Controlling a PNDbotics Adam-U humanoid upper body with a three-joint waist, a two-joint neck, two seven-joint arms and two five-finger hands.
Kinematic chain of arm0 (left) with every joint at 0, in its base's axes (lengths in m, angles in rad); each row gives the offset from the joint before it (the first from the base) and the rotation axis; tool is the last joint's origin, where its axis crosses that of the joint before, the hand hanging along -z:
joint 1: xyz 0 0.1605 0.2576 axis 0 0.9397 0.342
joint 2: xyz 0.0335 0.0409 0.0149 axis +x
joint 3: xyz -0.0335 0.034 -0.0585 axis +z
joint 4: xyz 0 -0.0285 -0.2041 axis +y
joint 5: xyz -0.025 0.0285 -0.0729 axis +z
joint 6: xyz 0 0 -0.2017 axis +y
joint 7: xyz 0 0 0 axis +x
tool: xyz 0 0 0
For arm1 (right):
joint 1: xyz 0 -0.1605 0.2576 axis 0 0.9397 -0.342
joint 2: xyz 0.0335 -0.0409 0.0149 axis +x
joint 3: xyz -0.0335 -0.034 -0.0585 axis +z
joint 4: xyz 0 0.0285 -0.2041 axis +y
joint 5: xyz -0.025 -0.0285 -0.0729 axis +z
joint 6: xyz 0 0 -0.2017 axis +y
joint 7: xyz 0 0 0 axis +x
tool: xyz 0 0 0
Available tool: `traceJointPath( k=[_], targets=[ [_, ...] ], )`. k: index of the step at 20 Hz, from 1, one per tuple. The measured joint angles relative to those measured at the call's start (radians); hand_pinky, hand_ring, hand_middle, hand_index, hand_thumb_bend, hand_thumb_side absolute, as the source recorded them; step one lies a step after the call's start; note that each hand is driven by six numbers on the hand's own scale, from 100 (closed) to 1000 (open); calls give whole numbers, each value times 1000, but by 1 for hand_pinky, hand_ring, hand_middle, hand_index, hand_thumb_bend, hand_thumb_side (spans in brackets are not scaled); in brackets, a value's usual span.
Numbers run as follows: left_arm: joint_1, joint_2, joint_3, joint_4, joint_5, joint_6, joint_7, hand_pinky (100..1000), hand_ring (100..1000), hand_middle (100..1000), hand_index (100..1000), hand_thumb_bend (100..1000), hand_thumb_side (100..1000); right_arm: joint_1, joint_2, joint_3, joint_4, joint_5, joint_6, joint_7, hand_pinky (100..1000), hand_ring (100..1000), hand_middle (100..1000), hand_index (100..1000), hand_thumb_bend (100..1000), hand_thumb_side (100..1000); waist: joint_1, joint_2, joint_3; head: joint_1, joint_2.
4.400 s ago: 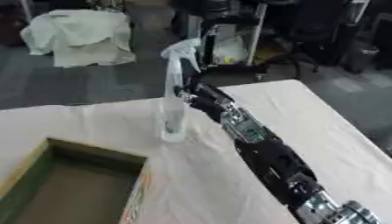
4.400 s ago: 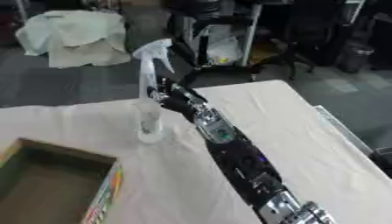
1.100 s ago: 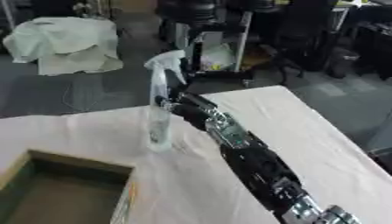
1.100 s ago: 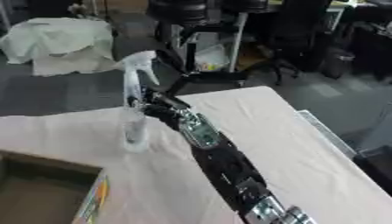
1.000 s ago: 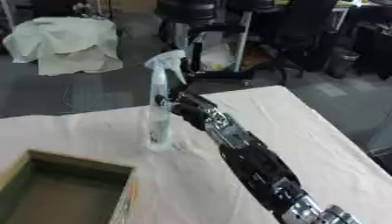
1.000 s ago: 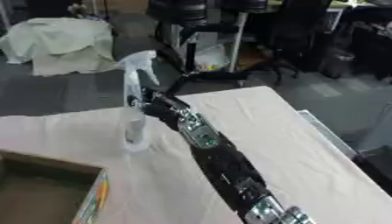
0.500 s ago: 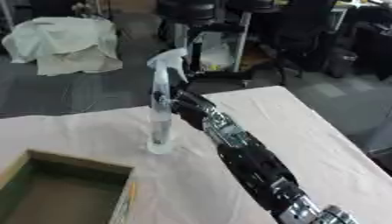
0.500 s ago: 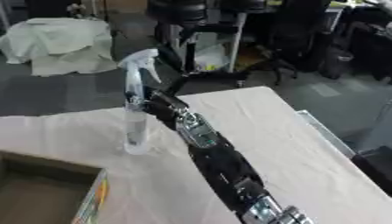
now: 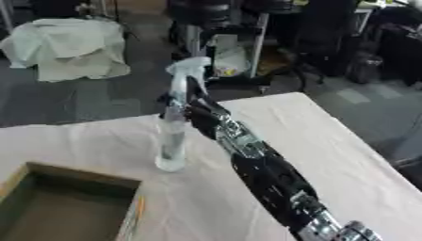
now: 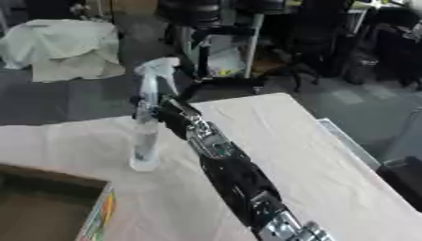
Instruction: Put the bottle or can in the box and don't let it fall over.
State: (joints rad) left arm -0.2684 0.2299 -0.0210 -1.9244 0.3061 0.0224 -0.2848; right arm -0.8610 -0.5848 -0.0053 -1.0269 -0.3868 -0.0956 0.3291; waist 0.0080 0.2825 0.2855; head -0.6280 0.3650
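Observation:
A tall clear spray bottle (image 9: 174, 132) with a pale trigger head stands upright over the cloth-covered table (image 9: 346, 155). My right hand (image 9: 195, 114) reaches in from the lower right and its fingers curl round the bottle's upper part, just under the trigger head. I cannot tell if the bottle's base touches the cloth. An open cardboard box (image 9: 62, 204) with a dark inside sits at the lower left, below and left of the bottle. My left hand shows in neither view.
The table's far edge runs just behind the bottle and its right edge slopes down to the lower right. Beyond it are a crumpled white sheet (image 9: 66, 52) on the floor, a stand (image 9: 223, 47) and dark office chairs (image 9: 326, 42).
The bottle, held in my right hand, has shifted a little toward me and the box. The camera has also tilted, so the whole scene has moved.

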Motion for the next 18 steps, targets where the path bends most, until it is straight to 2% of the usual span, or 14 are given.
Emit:
traceJointPath(
  k=[4,6,9,11,15,16,18],
  targets=[
    [0,0,0,0,0,0,0,1000,963,1000,845,101,855,1,1,0,-2,-27,-4,-27,508,526,657,581,100,470,1,0,-1,0,0],
    [0,0,0,0,0,0,0,1000,963,1000,844,101,854,1,1,0,-6,-48,-8,-38,412,519,647,563,100,470,1,0,-1,0,0],
    [0,0,0,0,0,0,0,1000,960,1000,842,102,853,2,5,0,-13,-83,-18,-42,305,435,545,468,100,470,1,0,-1,0,0],
    [0,0,0,0,0,0,0,1000,959,1000,840,101,852,7,6,0,-15,-105,-25,-44,289,401,510,435,100,470,1,0,-1,-1,0],
    [0,0,0,0,2,1,1,1000,959,1000,840,101,852,9,6,0,-16,-121,-34,-55,289,401,510,435,100,470,1,0,-1,-3,0],
    [0,0,0,0,2,1,1,1000,955,1000,825,103,851,9,6,0,-16,-122,-35,-58,236,267,357,297,100,470,1,0,-1,-4,0],
    [0,0,0,0,2,3,2,1000,955,1000,819,103,853,11,6,-7,-15,-129,-35,-73,215,238,318,263,100,432,1,0,-2,-4,1]
  ],
)
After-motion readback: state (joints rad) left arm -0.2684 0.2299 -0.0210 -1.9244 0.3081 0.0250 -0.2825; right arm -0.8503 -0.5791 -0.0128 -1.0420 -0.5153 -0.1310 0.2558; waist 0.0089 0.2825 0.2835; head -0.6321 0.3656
